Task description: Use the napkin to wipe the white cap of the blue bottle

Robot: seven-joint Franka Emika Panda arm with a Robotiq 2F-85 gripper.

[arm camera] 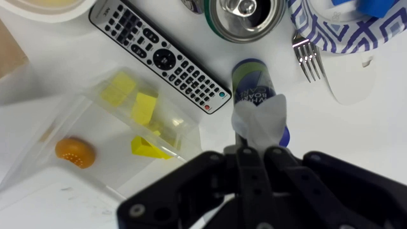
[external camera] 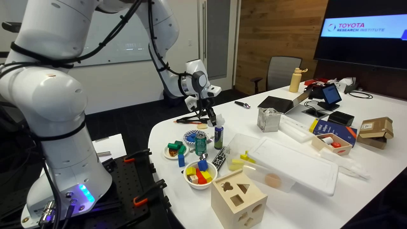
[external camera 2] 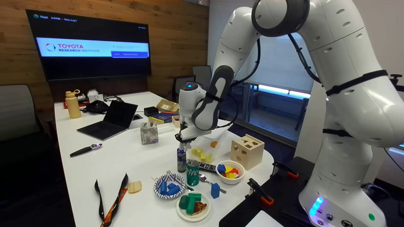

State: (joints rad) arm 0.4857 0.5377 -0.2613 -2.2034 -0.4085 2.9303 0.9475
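Observation:
The slim blue bottle (external camera: pixel 218 139) stands upright on the table beside a green can; it also shows in an exterior view (external camera 2: pixel 181 161) and in the wrist view (arm camera: pixel 253 82). My gripper (arm camera: pixel 262 151) is shut on the white napkin (arm camera: pixel 264 122), which hangs from the fingertips over the bottle's top. In an exterior view the napkin (external camera: pixel 220 120) sits at the bottle's top, below the fingers. The white cap is hidden behind the napkin and fingers in the wrist view. In the exterior views I cannot tell cap from napkin at the bottle's top.
The green can (external camera 2: pixel 193 173) stands close by the bottle. A remote (arm camera: pixel 162 57), a clear bin (external camera: pixel 237 152) with yellow blocks, a patterned bowl (external camera 2: pixel 157 192), a fork (arm camera: pixel 306 55) and a white bowl (external camera: pixel 200 185) surround it. A wooden shape box (external camera: pixel 238 200) stands farther off.

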